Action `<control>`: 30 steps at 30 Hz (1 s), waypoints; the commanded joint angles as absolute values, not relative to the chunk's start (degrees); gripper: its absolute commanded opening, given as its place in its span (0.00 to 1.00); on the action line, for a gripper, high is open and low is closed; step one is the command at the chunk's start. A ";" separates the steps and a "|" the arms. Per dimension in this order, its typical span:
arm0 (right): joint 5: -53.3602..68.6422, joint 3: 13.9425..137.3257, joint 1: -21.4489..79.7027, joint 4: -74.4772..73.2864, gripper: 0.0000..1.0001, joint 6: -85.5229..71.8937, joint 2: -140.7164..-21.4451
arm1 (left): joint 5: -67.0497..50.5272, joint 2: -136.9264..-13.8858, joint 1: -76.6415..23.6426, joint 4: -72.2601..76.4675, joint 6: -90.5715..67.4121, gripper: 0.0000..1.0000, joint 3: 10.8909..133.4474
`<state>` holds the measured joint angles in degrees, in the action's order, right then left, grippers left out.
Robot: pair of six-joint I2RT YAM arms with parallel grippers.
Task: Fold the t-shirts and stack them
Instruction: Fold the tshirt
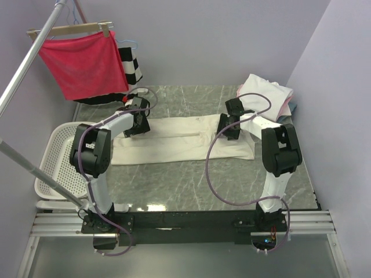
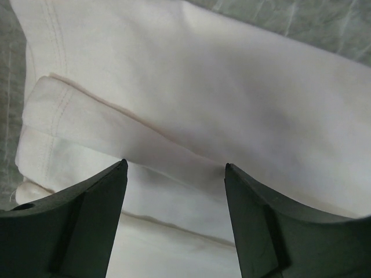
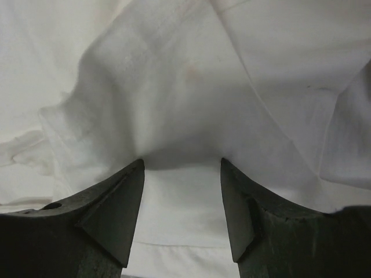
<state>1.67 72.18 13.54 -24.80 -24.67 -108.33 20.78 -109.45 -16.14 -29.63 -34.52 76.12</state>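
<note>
**Item 1.** Long cream cotton t-shirt (image 1: 179, 142), folded lengthwise into a flat band. It lay across the middle of the grey-green marbled table (image 1: 191, 191), running from 9 to 3 o'clock.

**Item 2.** Left gripper (image 2: 175, 168). It stood over the band's 9 o'clock end with jaws spread and nothing between them. Stepped layers with stitched hems lay below.

**Item 3.** Right gripper (image 3: 182, 163). It stood over the 3 o'clock end with jaws spread. Rumpled cloth lay beneath, unpinched.

**Item 4.** Stack of folded cream shirts (image 1: 266, 92), a pink edge showing, at the 1 o'clock corner.

**Step, as judged.** The lengthwise fold looked finished and the crosswise fold was not begun. The next move would call for pinching one end through every layer and carrying it over the other.

**Edges and room.**
- The left end's layers lay offset, so a shallow pinch could miss the lowest.
- The right end lay near the stack and the side wall.
- Bare table lay open toward 6 o'clock.
- A white slotted plastic basket (image 1: 58, 156) sat at 9 o'clock.
- A red cloth on a wooden hanger (image 1: 84, 63) hung at 11 o'clock.
</note>
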 commanded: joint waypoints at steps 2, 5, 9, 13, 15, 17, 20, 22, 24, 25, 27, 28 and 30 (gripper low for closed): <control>-8.15 74.09 13.97 -29.78 0.59 -25.05 -110.57 | 24.07 -110.74 -16.08 -30.85 -35.07 0.74 73.66; -13.68 75.58 14.06 -33.20 0.63 -26.01 -109.78 | 27.59 -112.14 -15.82 -32.69 -36.12 0.74 71.81; -16.96 77.25 14.06 -34.98 0.65 -24.35 -109.69 | 28.74 -112.76 -15.29 -33.75 -37.00 0.74 71.10; -16.27 78.49 14.06 -34.99 0.65 -22.68 -108.46 | 29.79 -110.93 -15.38 -34.19 -37.09 0.74 70.75; -14.60 77.87 14.06 -33.32 0.65 -22.24 -105.58 | 28.31 -109.69 -15.55 -32.97 -36.30 0.74 70.14; -12.49 77.00 14.06 -31.48 0.66 -21.89 -103.28 | 26.03 -107.41 -15.91 -31.04 -35.86 0.74 70.05; -7.75 77.08 14.06 -30.68 0.67 -21.97 -100.11 | 21.98 -104.95 -17.22 -30.06 -35.07 0.74 72.58; -5.03 77.78 14.15 -30.67 0.68 -22.24 -100.19 | 21.71 -104.15 -18.19 -29.71 -34.37 0.76 73.91; -4.83 78.39 14.15 -31.37 0.68 -23.20 -102.55 | 21.36 -104.59 -18.37 -29.53 -33.93 0.77 75.84; -4.31 79.27 14.24 -31.81 0.68 -23.46 -103.61 | 21.53 -105.81 -18.37 -29.71 -33.75 0.77 76.55; -3.43 79.63 14.24 -31.91 0.68 -23.90 -106.42 | 22.32 -107.39 -18.37 -31.63 -34.10 0.75 78.83; -2.99 80.24 14.24 -32.17 0.68 -24.17 -107.22 | 22.41 -108.45 -18.37 -31.64 -33.93 0.75 79.19; -1.41 80.33 14.24 -32.08 0.68 -24.69 -109.06 | 22.41 -108.89 -18.46 -31.81 -34.10 0.74 79.01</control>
